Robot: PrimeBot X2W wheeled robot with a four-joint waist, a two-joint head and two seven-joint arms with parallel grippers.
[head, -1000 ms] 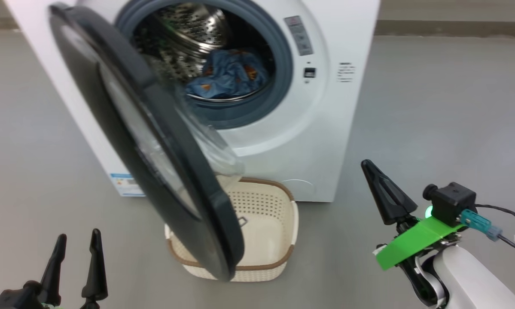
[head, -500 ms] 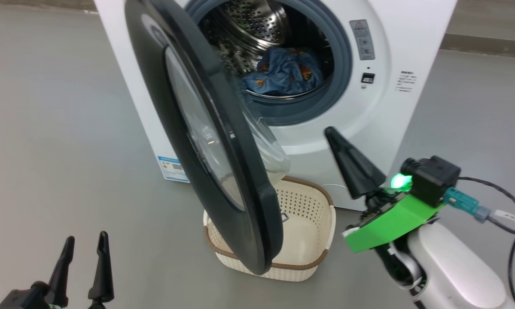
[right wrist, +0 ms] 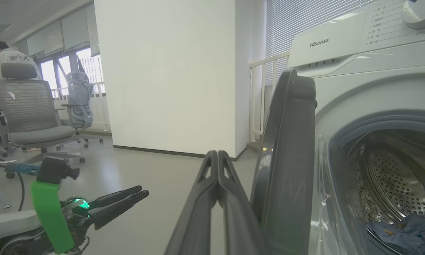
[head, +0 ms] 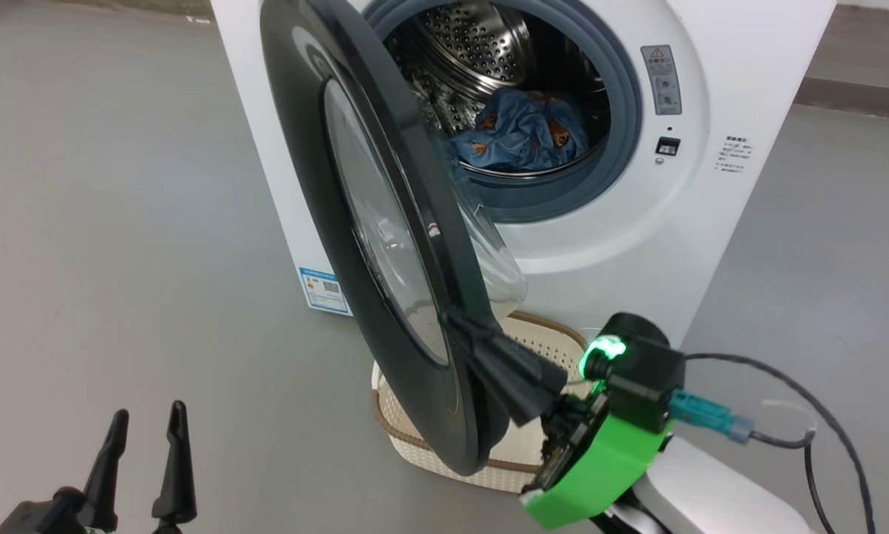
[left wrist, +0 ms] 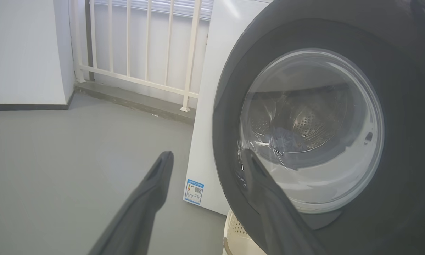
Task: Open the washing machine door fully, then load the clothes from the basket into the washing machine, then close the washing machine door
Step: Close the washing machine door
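The grey floor is carrying the washer, which is standing squarely on it, and the basket, which is sitting just in front of the washer's base, while two chairs are standing well apart.

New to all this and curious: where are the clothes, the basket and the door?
Clothes [head: 522, 137]: head view, middle of the blue bundle.
Basket [head: 540, 343]: head view, its perforated inner wall.
Door [head: 299, 148]: head view, its black rim, upper left.
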